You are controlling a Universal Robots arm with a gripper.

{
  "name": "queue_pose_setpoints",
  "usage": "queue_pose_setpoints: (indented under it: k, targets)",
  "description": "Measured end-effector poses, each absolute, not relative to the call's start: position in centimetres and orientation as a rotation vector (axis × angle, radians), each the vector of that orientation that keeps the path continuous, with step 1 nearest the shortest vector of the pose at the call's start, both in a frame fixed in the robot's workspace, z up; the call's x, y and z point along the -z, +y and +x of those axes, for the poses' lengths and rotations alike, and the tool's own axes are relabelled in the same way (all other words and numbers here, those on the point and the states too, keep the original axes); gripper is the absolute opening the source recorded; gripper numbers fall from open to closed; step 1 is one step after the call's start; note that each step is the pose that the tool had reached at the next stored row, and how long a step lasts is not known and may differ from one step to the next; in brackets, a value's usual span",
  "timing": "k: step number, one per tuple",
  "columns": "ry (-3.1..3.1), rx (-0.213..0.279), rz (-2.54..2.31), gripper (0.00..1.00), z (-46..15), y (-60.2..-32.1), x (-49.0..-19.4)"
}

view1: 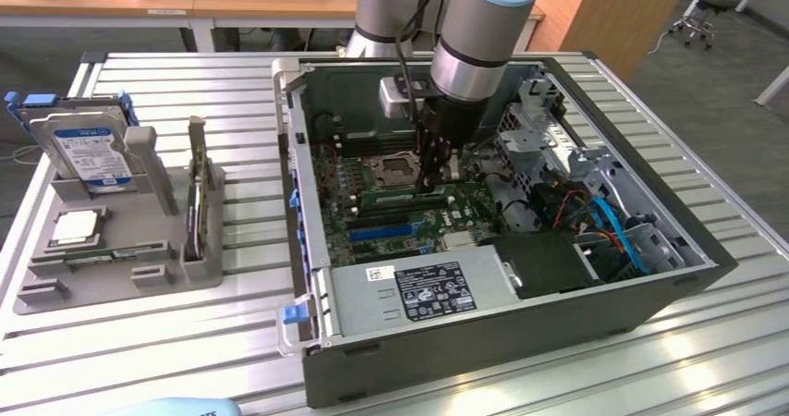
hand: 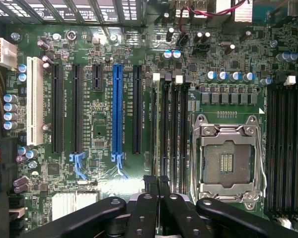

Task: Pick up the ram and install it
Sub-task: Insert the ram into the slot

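The ram (hand: 159, 130) is a thin green stick standing on edge in one of the black memory slots beside the empty processor socket (hand: 227, 161). In the exterior view it shows as a green strip (view1: 392, 197) on the motherboard inside the open computer case (view1: 493, 342). My gripper (hand: 156, 182) is shut on the ram's upper edge, its dark fingers (hand: 150, 181) pressed close together. The arm reaches straight down into the case, with the gripper (view1: 431, 187) low over the board. The rest of the stick is hidden under the gripper. I cannot tell how deep it sits in the slot.
A grey rack (view1: 37, 296) at the exterior view's left holds a hard drive with a blue label (view1: 89, 152), a square silver processor chip (view1: 77, 226) and another green stick (view1: 117, 252). Expansion slots, cables, a drive cage and a power supply (view1: 426, 291) crowd the case.
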State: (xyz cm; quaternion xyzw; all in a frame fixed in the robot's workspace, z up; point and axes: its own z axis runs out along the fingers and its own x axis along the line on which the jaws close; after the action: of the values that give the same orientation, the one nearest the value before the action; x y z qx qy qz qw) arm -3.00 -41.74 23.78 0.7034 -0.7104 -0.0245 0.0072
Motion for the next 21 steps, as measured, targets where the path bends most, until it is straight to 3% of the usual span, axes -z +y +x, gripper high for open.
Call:
queue_pose_setpoints:
  k: [21]
  targets:
    - [-2.227, 0.076, 2.194, 0.11, -3.14, -41.74, -23.62]
